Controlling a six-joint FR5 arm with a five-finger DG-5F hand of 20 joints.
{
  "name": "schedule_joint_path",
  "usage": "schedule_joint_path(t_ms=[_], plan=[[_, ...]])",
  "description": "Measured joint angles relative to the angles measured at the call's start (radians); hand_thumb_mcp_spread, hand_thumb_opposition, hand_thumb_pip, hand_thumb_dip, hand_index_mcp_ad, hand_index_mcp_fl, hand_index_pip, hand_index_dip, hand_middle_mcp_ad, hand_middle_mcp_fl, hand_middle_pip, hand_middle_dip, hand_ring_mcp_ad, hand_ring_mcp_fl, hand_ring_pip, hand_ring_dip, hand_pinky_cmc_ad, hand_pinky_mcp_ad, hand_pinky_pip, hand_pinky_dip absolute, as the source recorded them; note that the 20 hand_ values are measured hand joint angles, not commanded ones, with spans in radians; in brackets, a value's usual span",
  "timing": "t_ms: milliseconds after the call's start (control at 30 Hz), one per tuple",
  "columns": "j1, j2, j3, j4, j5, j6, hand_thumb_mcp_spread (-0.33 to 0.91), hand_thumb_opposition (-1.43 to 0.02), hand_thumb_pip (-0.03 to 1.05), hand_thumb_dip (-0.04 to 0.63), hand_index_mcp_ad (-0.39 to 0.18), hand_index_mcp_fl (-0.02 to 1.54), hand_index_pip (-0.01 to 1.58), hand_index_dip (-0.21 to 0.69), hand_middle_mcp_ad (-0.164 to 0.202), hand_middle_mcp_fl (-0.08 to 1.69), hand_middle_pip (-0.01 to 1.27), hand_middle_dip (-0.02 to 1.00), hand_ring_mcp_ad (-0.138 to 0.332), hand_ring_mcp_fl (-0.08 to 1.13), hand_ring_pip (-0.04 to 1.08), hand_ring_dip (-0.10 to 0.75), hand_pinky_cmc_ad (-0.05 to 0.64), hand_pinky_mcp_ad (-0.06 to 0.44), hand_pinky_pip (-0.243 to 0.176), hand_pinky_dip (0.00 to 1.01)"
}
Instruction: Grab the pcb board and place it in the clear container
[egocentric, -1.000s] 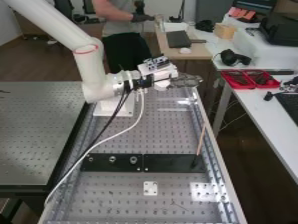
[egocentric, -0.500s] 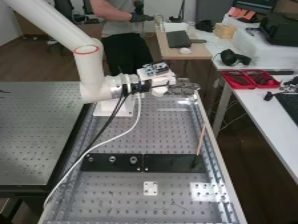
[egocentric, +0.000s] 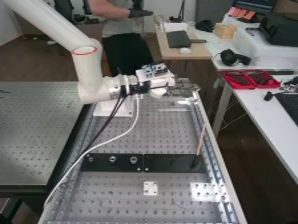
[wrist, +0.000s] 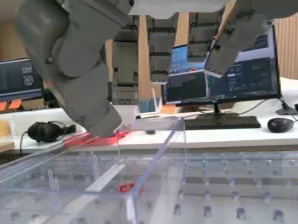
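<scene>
- Slightly, the hand (egocentric: 181, 89) has dropped and drawn toward the high view's left over the last second.
- Its fingers hang fairly straight, thumb apart, with nothing gripped, near the clear container (wrist: 154, 159).
- A small red piece (wrist: 126, 187) behind the clear wall might be the pcb board; I can't confirm placement.

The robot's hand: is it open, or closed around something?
The hand is open: in the wrist view its fingers hang nearly straight, apart from the thumb, with nothing gripped between them.
</scene>
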Motion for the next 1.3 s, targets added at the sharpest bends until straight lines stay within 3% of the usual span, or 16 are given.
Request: schedule_joint_path(t_ms=[333, 533, 700, 867, 1067, 1300], plan=[[-0.030, 0.126, -0.057, 0.007, 0.010, -0.023, 0.38, -0.85, 0.78, 0.286, -0.087, 0.15, 1.56, 0.094, 0.051, 0.21, 0.12, 0.19, 0.168, 0.01, 0.10, 0.031, 0.326, 0.129, -0.047, 0.43], [-0.061, 0.247, -0.103, -0.062, 0.056, -0.056, 0.33, -0.84, 0.78, 0.283, -0.089, 0.12, 1.56, 0.093, 0.049, 0.21, 0.12, 0.19, 0.169, 0.01, 0.10, 0.028, 0.326, 0.152, -0.061, 0.48], [-0.079, 0.356, -0.145, -0.124, 0.153, -0.073, 0.29, -0.82, 0.75, 0.267, -0.087, 0.07, 1.45, 0.101, 0.051, 0.21, 0.12, 0.19, 0.176, 0.01, 0.10, 0.028, 0.326, 0.169, -0.065, 0.52], [-0.080, 0.437, -0.185, -0.140, 0.278, -0.078, 0.28, -0.80, 0.75, 0.251, -0.087, 0.02, 1.39, 0.101, 0.051, 0.17, 0.12, 0.19, 0.187, 0.01, 0.10, 0.028, 0.328, 0.185, -0.075, 0.54], [-0.067, 0.469, -0.193, -0.168, 0.350, -0.086, 0.27, -0.80, 0.75, 0.251, -0.087, 0.02, 1.36, 0.091, 0.054, 0.17, 0.12, 0.19, 0.187, 0.01, 0.09, 0.028, 0.328, 0.185, -0.080, 0.55], [-0.061, 0.475, -0.173, -0.201, 0.341, -0.074, 0.27, -0.80, 0.75, 0.251, -0.087, 0.02, 1.34, 0.091, 0.054, 0.17, 0.12, 0.19, 0.187, 0.01, 0.09, 0.028, 0.328, 0.185, -0.080, 0.55]])
